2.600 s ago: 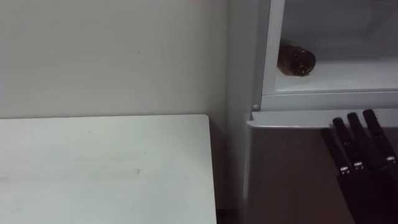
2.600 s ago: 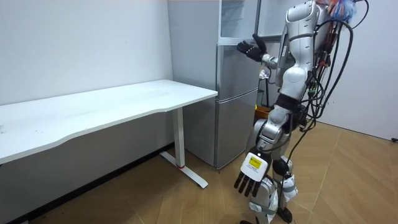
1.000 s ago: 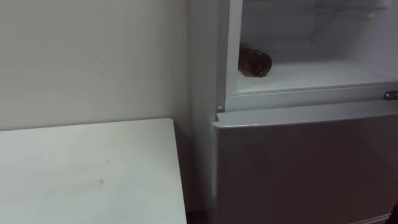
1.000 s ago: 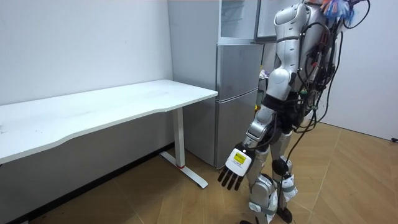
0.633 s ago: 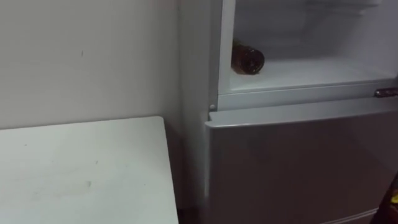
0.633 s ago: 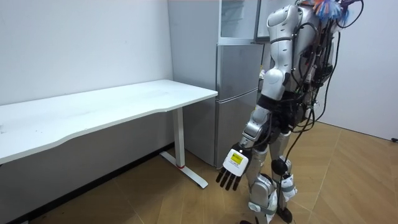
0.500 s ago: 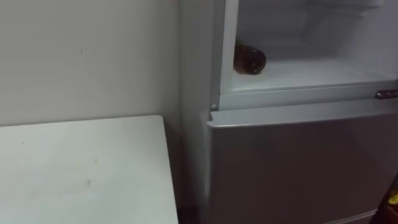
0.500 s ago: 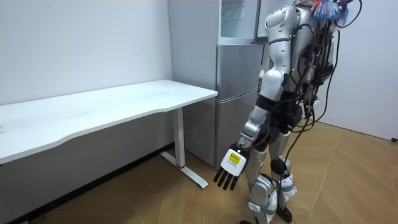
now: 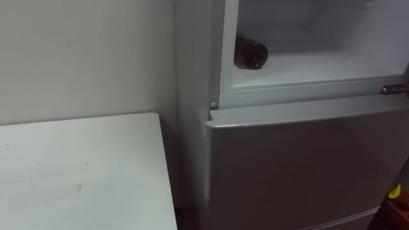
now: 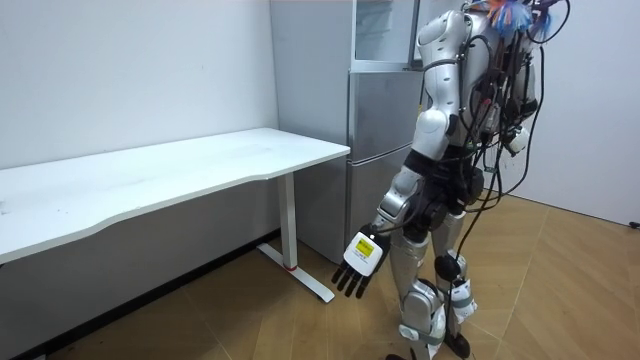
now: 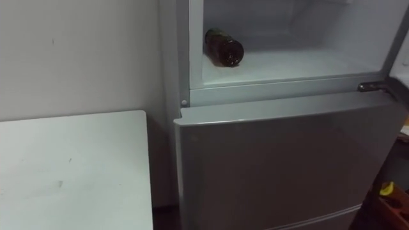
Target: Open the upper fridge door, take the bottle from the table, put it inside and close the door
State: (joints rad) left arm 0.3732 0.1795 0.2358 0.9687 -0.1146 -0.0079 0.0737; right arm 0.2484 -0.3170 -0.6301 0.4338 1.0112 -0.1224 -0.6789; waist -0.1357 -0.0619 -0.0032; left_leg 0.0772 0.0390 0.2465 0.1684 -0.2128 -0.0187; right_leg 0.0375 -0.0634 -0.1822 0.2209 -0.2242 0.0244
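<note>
The bottle (image 9: 250, 53) is dark brown and glossy, set against the plain white inside of the upper fridge (image 9: 307, 64). Below it, the lower door (image 9: 300, 166) is an even silver-grey with no pattern. The bench (image 9: 77, 172) is white with a few faint grey specks, and the wall (image 9: 83, 57) behind it is plain off-white. In the room view my left hand (image 10: 357, 263) is black, and the floor (image 10: 570, 290) is light brown wood laid in a herringbone pattern.

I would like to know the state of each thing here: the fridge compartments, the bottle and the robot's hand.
upper fridge: door open.
bottle: lying on its side inside, at the left.
lower fridge door: shut.
left hand: open, empty, hanging low in front of the fridge.
</note>
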